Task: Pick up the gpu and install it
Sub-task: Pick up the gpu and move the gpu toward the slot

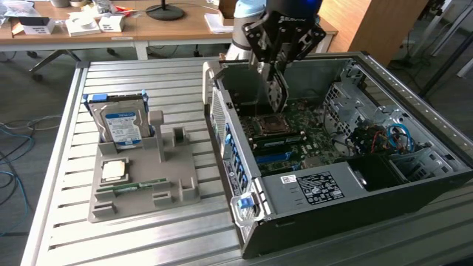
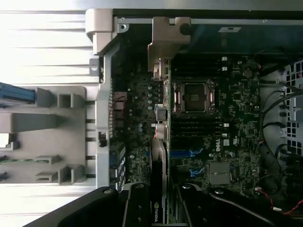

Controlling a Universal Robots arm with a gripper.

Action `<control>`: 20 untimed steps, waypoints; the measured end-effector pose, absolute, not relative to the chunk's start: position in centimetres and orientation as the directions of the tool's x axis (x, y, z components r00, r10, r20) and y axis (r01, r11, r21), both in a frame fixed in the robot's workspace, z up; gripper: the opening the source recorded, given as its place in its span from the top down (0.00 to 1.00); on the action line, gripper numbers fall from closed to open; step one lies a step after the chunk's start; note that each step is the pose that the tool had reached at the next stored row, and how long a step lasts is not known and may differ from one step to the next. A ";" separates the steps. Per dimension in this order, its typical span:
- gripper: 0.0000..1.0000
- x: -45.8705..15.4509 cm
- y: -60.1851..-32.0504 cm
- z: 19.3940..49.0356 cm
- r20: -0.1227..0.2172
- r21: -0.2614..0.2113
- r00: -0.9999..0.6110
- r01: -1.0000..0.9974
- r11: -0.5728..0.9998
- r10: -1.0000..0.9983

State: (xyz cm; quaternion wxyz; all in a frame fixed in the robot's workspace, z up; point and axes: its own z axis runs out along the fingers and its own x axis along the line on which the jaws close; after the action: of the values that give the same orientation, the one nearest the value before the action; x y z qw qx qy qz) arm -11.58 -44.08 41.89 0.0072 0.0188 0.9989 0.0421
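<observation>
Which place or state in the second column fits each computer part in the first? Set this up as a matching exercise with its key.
Column 1
1. gpu
2. hard drive
3. memory stick
4. processor socket

Column 2
A. lying flat in the grey holder
B. on the motherboard inside the open case
C. held between the fingers, over the motherboard
D. standing upright in the grey holder

Pairs: 1-C, 2-D, 3-A, 4-B
</observation>
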 end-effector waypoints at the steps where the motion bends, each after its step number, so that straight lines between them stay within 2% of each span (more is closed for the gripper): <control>1: 0.74 -11.1 -44.1 41.9 -0.013 0.085 -0.999 0.037 0.996 0.038; 20: 0.74 -4.0 -44.1 41.9 -0.012 0.092 -0.999 0.037 0.995 0.038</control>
State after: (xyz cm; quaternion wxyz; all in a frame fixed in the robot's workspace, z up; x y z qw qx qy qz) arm -4.03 -44.08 41.90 0.0071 0.0188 0.9987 0.0460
